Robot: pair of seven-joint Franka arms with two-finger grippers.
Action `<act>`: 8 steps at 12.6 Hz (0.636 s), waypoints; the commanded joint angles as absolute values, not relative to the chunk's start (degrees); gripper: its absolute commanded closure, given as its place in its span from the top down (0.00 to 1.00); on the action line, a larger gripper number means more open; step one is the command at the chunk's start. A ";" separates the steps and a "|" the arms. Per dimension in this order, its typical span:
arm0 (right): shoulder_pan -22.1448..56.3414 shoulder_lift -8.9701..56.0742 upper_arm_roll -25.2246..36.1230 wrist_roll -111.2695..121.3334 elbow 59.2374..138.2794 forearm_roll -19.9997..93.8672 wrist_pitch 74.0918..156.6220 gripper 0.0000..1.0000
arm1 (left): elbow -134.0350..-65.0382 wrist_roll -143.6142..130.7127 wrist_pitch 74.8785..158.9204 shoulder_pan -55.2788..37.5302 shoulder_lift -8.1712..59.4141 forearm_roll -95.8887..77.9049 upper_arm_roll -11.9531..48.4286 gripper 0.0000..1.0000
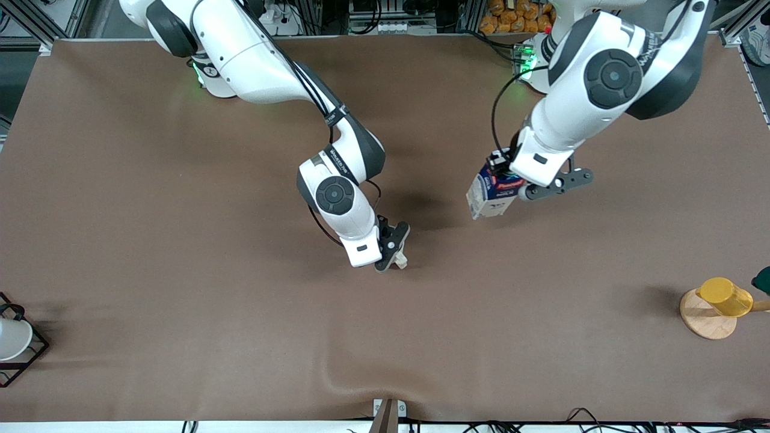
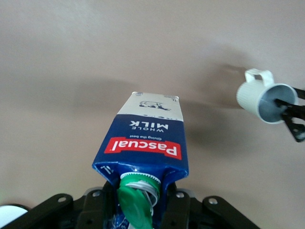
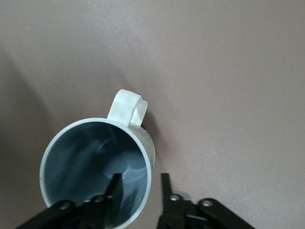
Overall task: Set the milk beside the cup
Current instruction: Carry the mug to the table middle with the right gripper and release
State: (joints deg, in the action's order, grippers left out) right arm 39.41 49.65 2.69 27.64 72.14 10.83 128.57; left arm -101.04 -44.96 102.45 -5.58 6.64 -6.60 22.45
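The milk (image 1: 488, 197), a dark blue carton with a red band and a green cap, hangs tilted in my left gripper (image 1: 510, 180) over the middle of the table. In the left wrist view the gripper (image 2: 138, 212) is shut on the carton's top (image 2: 145, 143). The cup (image 1: 401, 262) stands on the cloth, mostly hidden under my right gripper (image 1: 394, 255). In the right wrist view the open gripper (image 3: 139, 177) straddles the wall of the cup (image 3: 95, 162), one finger inside and one outside, neither touching. The cup also shows in the left wrist view (image 2: 259, 95).
A yellow cup (image 1: 725, 296) sits on a wooden stand (image 1: 705, 319) at the left arm's end, beside a dark green thing (image 1: 763, 279). A white cup in a black wire frame (image 1: 12, 340) stands at the right arm's end. The brown cloth has a ripple (image 1: 355, 373) near the front edge.
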 commanded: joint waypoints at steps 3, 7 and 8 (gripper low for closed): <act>37.98 43.96 2.81 27.25 72.95 10.72 123.69 1.00 | -96.96 -50.54 104.68 -9.21 11.14 -8.35 22.24 0.35; 30.79 36.58 2.81 25.93 74.34 10.81 116.12 1.00 | -87.91 -55.54 103.80 -15.63 20.63 -0.45 22.32 0.34; 28.41 34.30 2.81 26.19 76.44 10.81 115.84 1.00 | -86.93 -55.46 103.80 -17.12 22.13 -0.27 22.24 0.34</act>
State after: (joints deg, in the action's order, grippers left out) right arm 33.15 39.45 3.85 26.31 71.60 10.84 117.22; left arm -92.62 -53.88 105.20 -14.54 17.20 -2.52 22.44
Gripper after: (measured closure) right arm 0.000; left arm 0.595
